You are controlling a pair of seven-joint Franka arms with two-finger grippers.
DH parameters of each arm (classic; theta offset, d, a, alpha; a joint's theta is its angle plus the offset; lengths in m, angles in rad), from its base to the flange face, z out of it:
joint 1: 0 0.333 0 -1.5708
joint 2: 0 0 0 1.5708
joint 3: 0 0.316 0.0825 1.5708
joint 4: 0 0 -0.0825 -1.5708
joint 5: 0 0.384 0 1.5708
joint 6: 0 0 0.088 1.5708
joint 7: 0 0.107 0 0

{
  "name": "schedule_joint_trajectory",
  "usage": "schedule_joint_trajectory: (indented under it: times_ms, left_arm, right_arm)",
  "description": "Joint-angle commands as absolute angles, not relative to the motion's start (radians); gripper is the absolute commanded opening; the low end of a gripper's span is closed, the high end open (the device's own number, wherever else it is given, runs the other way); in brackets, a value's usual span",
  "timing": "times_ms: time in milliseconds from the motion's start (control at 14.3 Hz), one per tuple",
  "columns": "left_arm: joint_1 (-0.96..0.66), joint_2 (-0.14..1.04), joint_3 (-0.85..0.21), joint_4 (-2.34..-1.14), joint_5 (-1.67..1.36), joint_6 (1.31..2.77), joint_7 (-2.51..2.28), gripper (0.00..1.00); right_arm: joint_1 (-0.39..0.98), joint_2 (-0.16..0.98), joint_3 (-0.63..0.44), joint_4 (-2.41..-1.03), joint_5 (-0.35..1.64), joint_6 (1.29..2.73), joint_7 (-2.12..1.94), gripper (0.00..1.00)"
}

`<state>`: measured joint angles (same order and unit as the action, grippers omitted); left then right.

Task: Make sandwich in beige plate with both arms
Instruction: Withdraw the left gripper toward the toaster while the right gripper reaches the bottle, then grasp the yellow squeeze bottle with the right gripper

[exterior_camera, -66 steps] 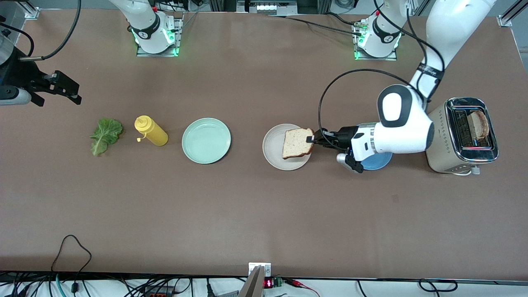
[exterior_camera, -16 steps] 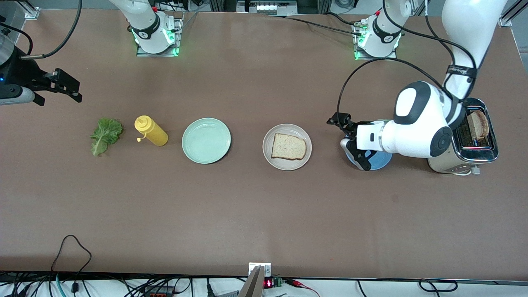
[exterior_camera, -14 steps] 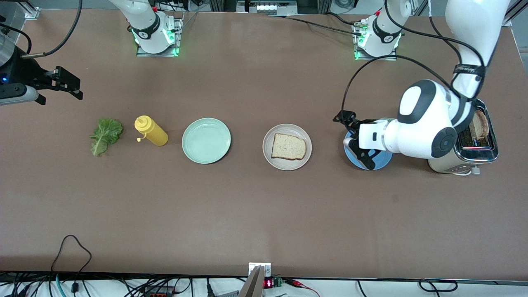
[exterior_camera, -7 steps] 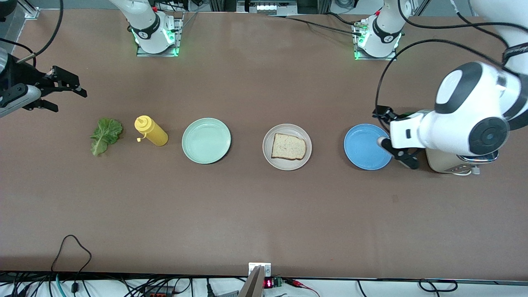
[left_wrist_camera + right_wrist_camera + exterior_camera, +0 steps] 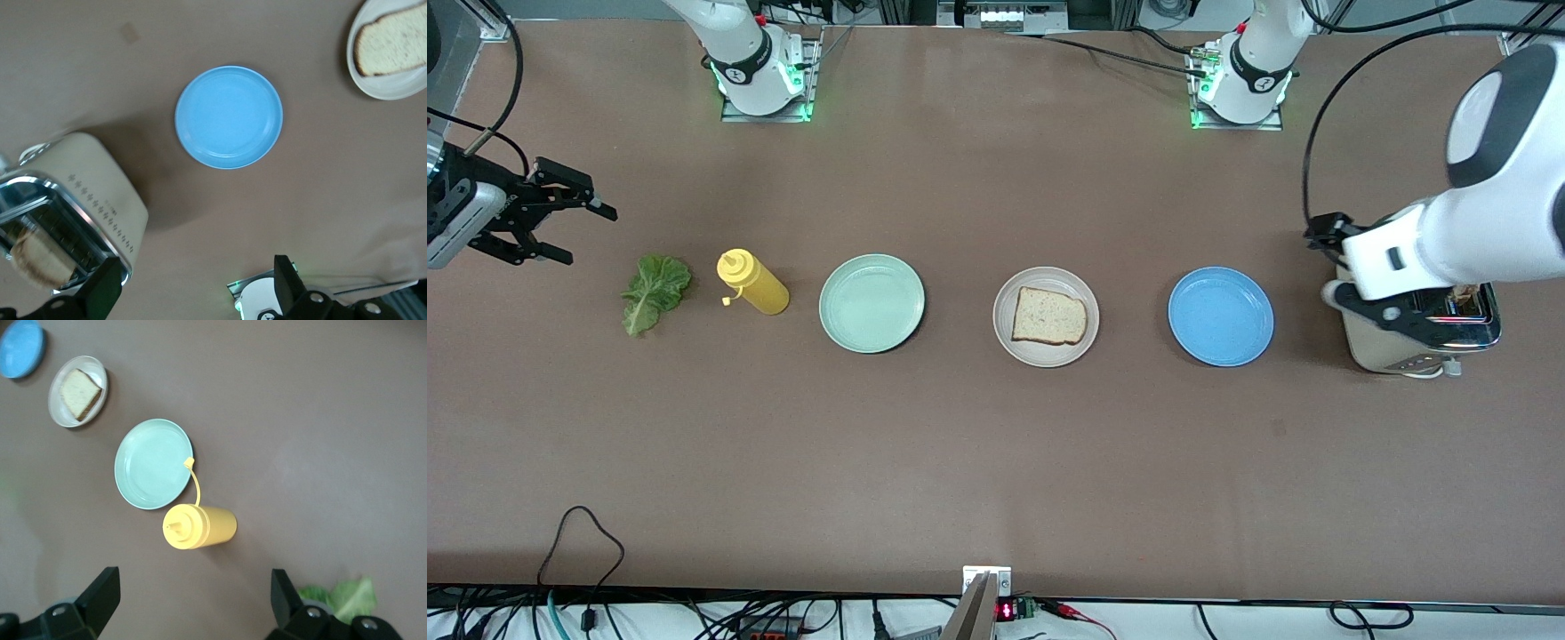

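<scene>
1. Left fingers (image 5: 1360, 280) spread wide, grasping nothing — poised over the toaster (image 5: 1423, 333), where one bread slice (image 5: 37, 260) sits in a slot, at the left arm's end of the surface (image 5: 996, 462).
2. Right fingers (image 5: 574, 222) likewise released, over the right arm's end, above the lettuce leaf (image 5: 654, 289).
3. Mid-surface, the beige plate (image 5: 1014, 342) carries one bread slice (image 5: 1049, 316) — between the mint-green plate (image 5: 871, 302) and the blue plate (image 5: 1220, 316).
4. A yellow squeeze bottle (image 5: 751, 282) lies beside the lettuce.

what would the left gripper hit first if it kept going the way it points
Probably the toaster. The open left gripper hangs over it, aimed down at the table, with the toaster's slot and its bread slice by one finger. How high it hangs is unclear, so it might meet bare table beside the toaster instead.
</scene>
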<state>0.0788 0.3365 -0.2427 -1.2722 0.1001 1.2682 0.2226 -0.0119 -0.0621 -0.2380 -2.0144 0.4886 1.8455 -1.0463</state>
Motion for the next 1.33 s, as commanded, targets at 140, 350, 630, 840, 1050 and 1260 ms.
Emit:
schedule_joint_trajectory:
  times_ms: [140, 350, 630, 840, 1050, 1260]
  left_arm:
    - [-0.011, 0.128, -0.028, -1.438, 0.015, 1.366, 0.215, 1.00]
    - [-0.025, 0.019, 0.047, -1.598, 0.000, 1.546, 0.221, 1.00]
    - [-0.012, -0.070, 0.046, -1.739, -0.102, 1.615, 0.213, 1.00]
    - [0.014, -0.077, 0.048, -1.727, -0.117, 1.629, 0.212, 1.00]
    - [0.015, -0.075, 0.045, -1.721, -0.059, 1.626, 0.212, 1.00]
    - [0.009, -0.069, 0.017, -1.698, 0.020, 1.615, 0.216, 1.00]
  right_arm:
    - [-0.055, -0.072, -0.273, -2.187, 0.731, 1.933, -1.467, 1.00]
    - [-0.084, 0.000, -0.273, -2.230, 0.895, 1.931, -1.705, 1.00]
    - [-0.124, 0.168, -0.273, -2.237, 1.092, 1.867, -2.051, 1.00]
    - [-0.149, 0.322, -0.273, -2.235, 1.233, 1.772, -2.302, 1.00]
    - [-0.149, 0.452, -0.273, -2.233, 1.331, 1.683, -2.478, 1.00]
    - [-0.143, 0.549, -0.270, -2.227, 1.400, 1.611, -2.627, 1.00]
